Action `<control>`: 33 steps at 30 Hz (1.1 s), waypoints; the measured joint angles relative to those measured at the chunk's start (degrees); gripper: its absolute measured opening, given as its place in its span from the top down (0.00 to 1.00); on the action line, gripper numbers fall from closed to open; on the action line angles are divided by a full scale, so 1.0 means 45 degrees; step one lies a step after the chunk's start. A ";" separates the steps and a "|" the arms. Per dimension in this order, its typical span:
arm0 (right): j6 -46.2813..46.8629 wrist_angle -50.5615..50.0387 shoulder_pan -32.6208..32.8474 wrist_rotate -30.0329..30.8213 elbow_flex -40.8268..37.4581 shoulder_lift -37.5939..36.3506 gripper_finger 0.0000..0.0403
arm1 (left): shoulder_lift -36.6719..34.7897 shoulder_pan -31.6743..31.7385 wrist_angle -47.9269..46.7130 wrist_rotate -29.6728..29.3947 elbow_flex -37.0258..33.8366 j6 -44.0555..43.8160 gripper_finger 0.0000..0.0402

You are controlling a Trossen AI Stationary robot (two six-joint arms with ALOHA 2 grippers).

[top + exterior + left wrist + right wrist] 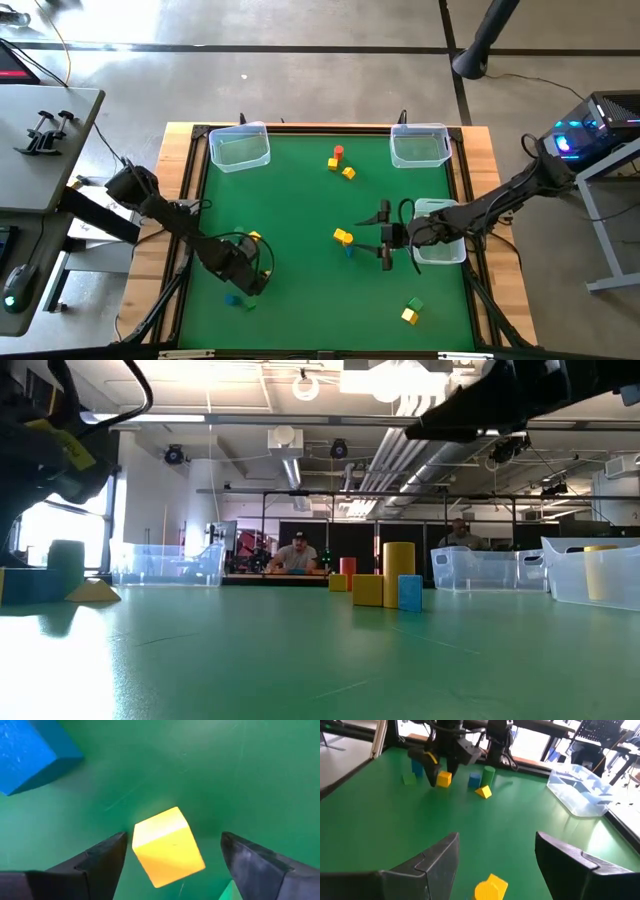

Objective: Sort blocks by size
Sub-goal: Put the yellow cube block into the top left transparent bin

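A yellow cube (167, 847) lies on the green mat between the fingers (102, 862) of my open left gripper (248, 274), which points down at the near left; the fingers stand either side of it, apart from it. Around it lie a blue block (30, 750), a green cylinder (489, 773) and a yellow wedge (483, 792). My right gripper (385, 238) hovers open near the table's middle right. Just ahead of it, toward the left, sit a yellow block (343, 237) and a small blue one (348, 250). Red and yellow blocks (338, 160) lie farther back, and a green and yellow pair (412, 310) lies near the front.
Clear bins stand at the far left (240, 147), the far right (420, 146) and the right edge (442, 245), the last under my right arm. A wooden rim (190, 190) frames the mat. People sit in the room beyond the table's far edge.
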 joint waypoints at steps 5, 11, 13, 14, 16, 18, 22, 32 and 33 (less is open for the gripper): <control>0.0289 0.0475 0.0003 -0.0001 -0.0317 0.0000 0.38 | 0.0000 0.0000 -0.0076 -0.0016 -0.0012 0.0089 0.34; 0.0203 0.0579 0.0003 0.0004 -0.0329 0.0000 0.38 | 0.0000 0.0018 -0.0159 -0.0161 -0.0015 0.0537 0.53; 0.0197 0.0591 -0.0001 0.0004 -0.0329 0.0000 0.38 | 0.0000 0.0093 -0.0108 -0.0213 -0.0010 0.0683 0.60; 0.0190 0.0611 0.0000 0.0004 -0.0329 0.0000 0.38 | 0.0000 0.0125 -0.0118 -0.0229 -0.0005 0.0779 0.64; 0.0175 0.0626 0.0004 0.0004 -0.0329 0.0000 0.38 | 0.0000 0.0188 -0.0137 -0.0245 0.0055 0.1049 0.70; 0.0178 0.0633 0.0000 0.0004 -0.0329 0.0000 0.38 | 0.0003 0.0263 -0.0202 -0.0258 0.0172 0.1362 0.73; 0.0172 0.0755 -0.0001 0.0004 -0.0329 0.0000 0.38 | 0.0010 0.0460 -0.0876 -0.0467 0.0778 0.2012 0.73; 0.0061 0.0912 0.0003 0.0004 -0.0329 0.0000 0.38 | 0.0010 0.1659 -0.5612 -0.1906 0.4136 0.4783 0.69; 0.0061 0.0930 -0.0001 0.0004 -0.0329 0.0000 0.38 | 0.0010 0.1903 -0.6060 -0.2264 0.4614 0.5272 0.69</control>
